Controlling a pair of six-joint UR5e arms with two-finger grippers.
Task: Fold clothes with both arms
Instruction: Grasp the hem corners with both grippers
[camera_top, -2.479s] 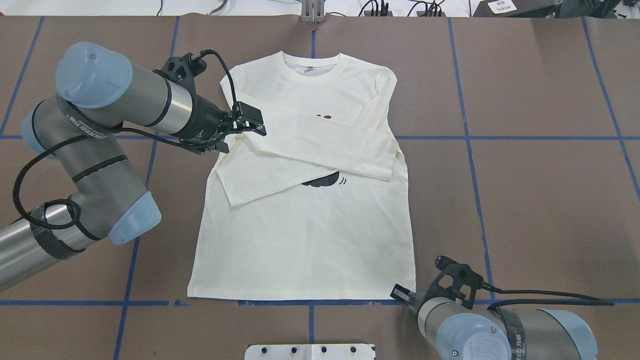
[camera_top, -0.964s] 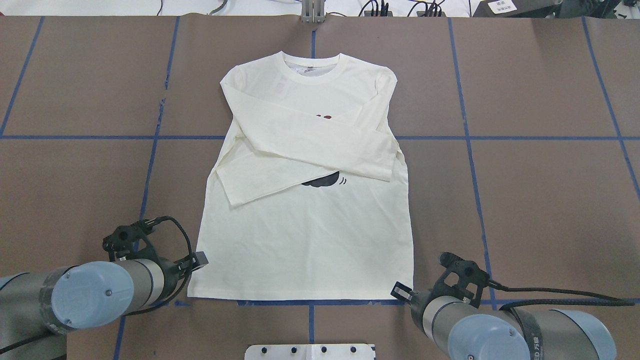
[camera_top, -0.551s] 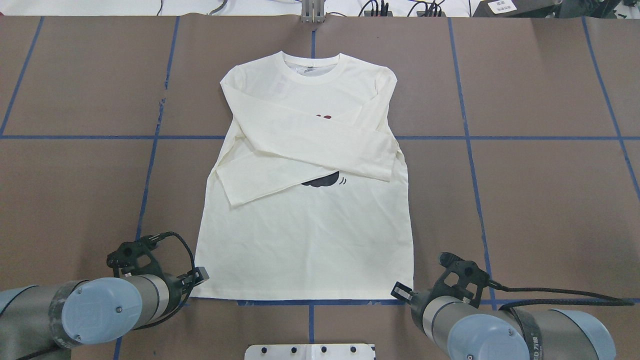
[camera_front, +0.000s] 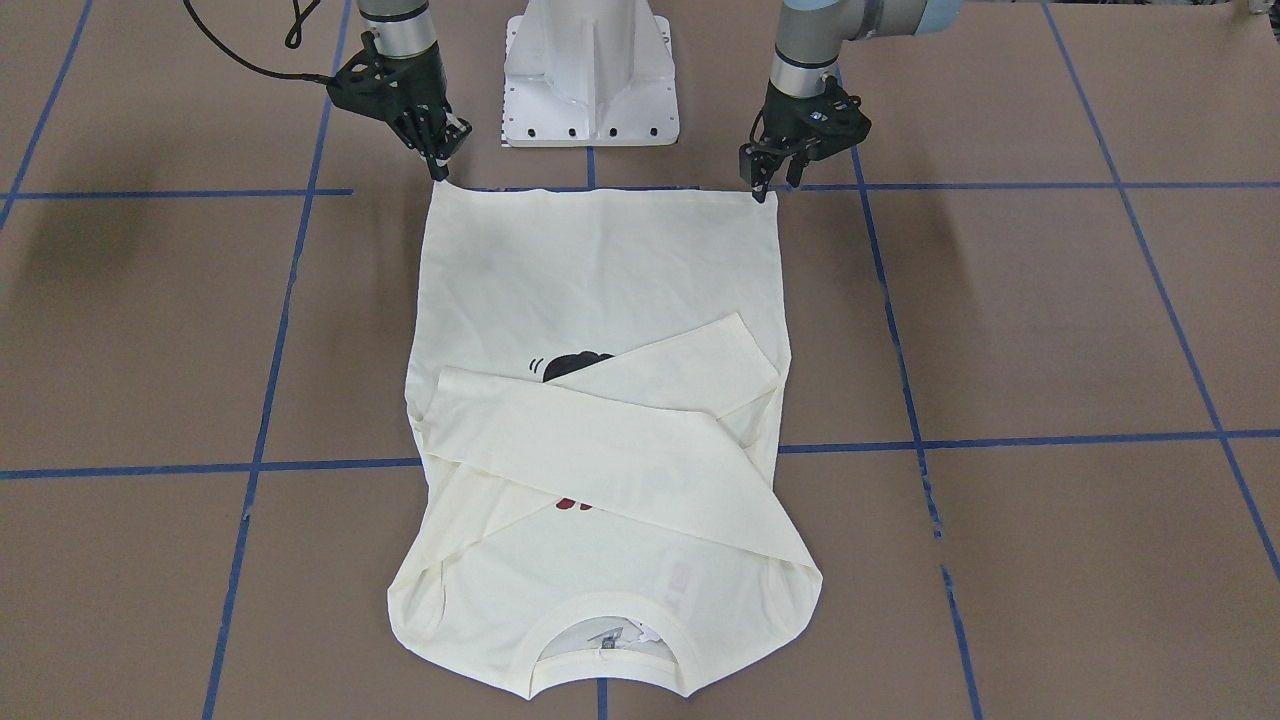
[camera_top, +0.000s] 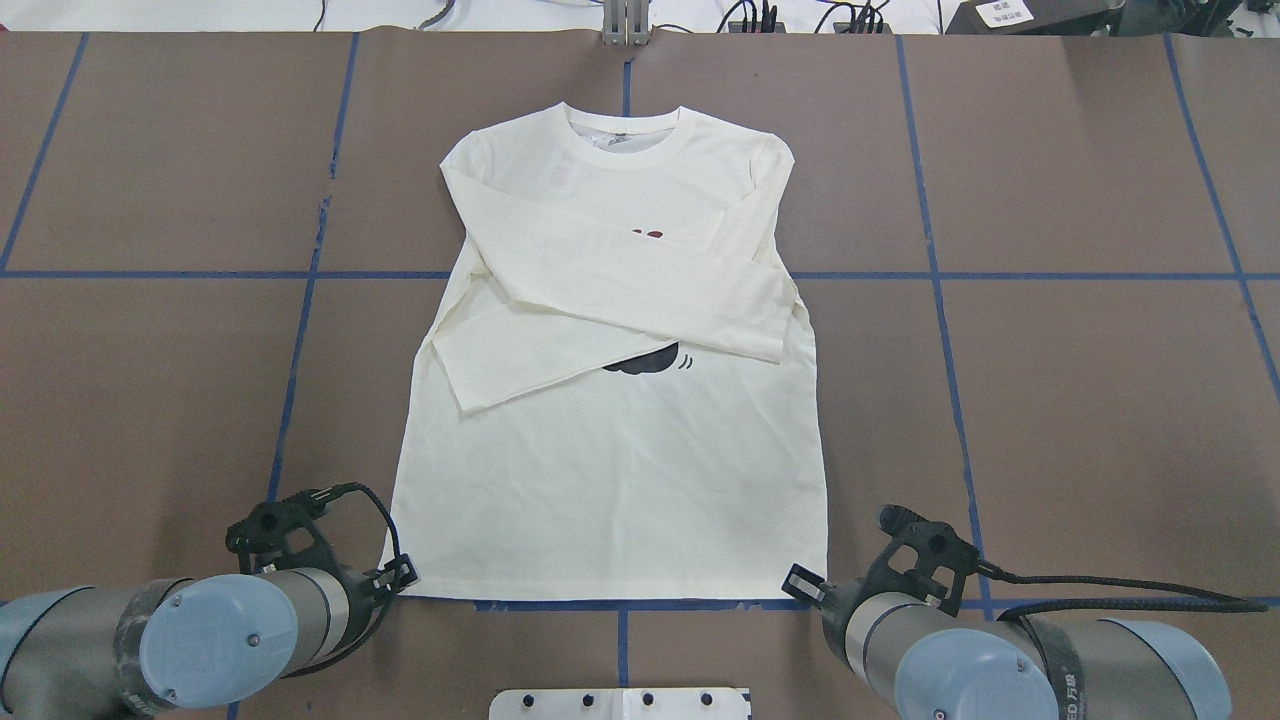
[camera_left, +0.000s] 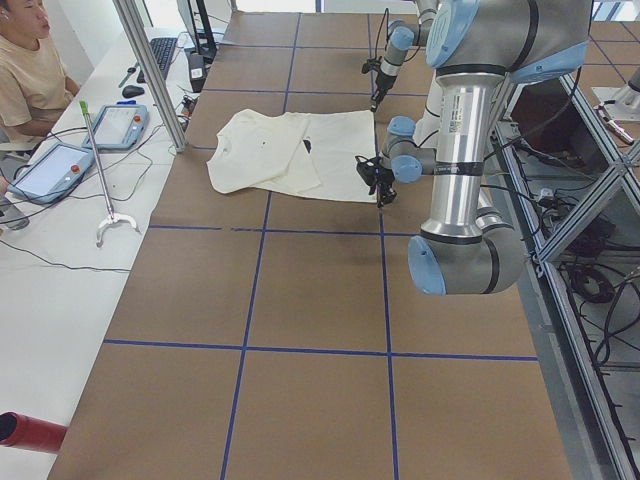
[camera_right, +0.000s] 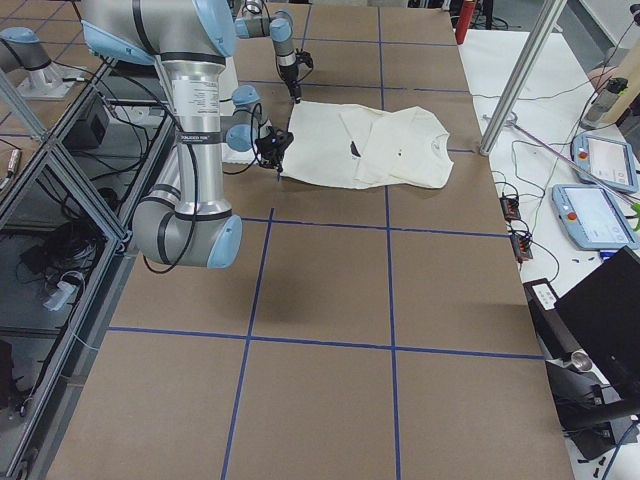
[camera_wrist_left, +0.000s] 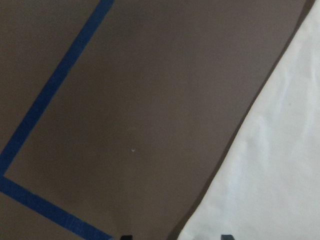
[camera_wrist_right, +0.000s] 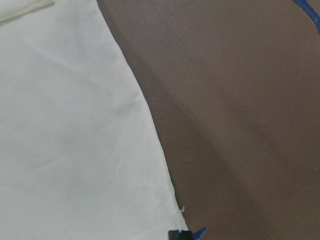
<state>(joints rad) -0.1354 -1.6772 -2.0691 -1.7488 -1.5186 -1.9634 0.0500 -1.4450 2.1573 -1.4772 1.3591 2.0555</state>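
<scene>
The cream T-shirt (camera_top: 610, 480) lies flat, print side up, collar away from me. Both sleeves are crossed over the chest, so only a black bit (camera_top: 645, 360) and a red bit (camera_top: 648, 233) of the print show. My left gripper (camera_top: 400, 575) (camera_front: 768, 185) is open at the near left hem corner; in its wrist view the cloth edge (camera_wrist_left: 270, 175) runs between its two tips. My right gripper (camera_top: 800, 582) (camera_front: 440, 168) sits at the near right hem corner, shut on that corner. Its wrist view shows the shirt (camera_wrist_right: 65, 140) with a single tip at the corner.
The white pedestal base (camera_front: 590, 70) stands just behind the hem. Blue tape lines (camera_top: 290, 400) cross the brown table. A person (camera_left: 30, 60) sits at the far side bench beside tablets (camera_left: 55, 170) and a metal post (camera_left: 150, 70).
My left arm left the folded sleeve near the shoulder and swung back to the near left hem corner, edging closer to it in the last second. The right arm and shirt stayed still.
</scene>
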